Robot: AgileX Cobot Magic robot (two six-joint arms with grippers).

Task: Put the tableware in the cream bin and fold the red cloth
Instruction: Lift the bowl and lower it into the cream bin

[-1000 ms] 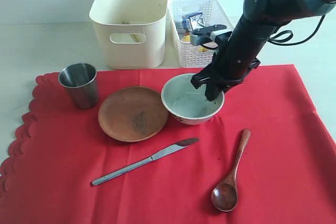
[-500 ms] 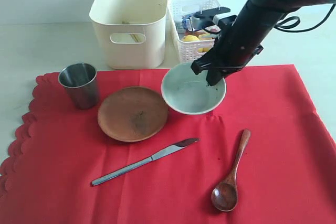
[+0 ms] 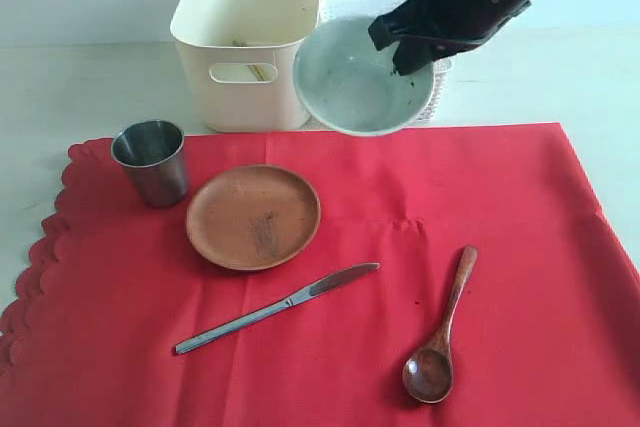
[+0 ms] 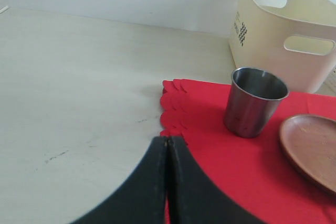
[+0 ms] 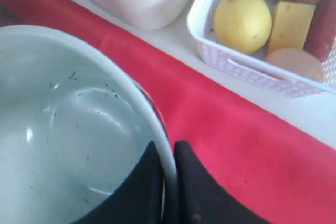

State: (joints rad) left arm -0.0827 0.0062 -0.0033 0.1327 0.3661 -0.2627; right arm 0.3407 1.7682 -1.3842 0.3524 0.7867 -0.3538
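Observation:
My right gripper [image 3: 412, 47] is shut on the rim of the white bowl [image 3: 355, 79], which hangs tilted in the air beside the cream bin [image 3: 250, 42]. The wrist view shows one finger inside the bowl [image 5: 68, 129] and one outside, at the gripper [image 5: 169, 148]. On the red cloth [image 3: 520, 237] lie the steel cup [image 3: 151, 161], wooden plate [image 3: 253, 216], knife [image 3: 277, 308] and wooden spoon [image 3: 440, 332]. A chopstick [image 3: 258, 71] shows through the bin's handle cutout. My left gripper [image 4: 168, 140] is shut and empty, held well above the table and pointing toward the cloth's scalloped edge [image 4: 170, 111].
A white lattice basket [image 5: 247, 64] behind the cloth holds a lemon [image 5: 242, 22], cheese [image 5: 291, 24] and other food. It stands right of the cream bin, partly hidden by the raised bowl. Bare table [image 3: 80, 87] lies left of the bin.
The right gripper closed on the bowl's rim and lifted the bowl off the cloth, up and back toward the bin. The left gripper stayed still.

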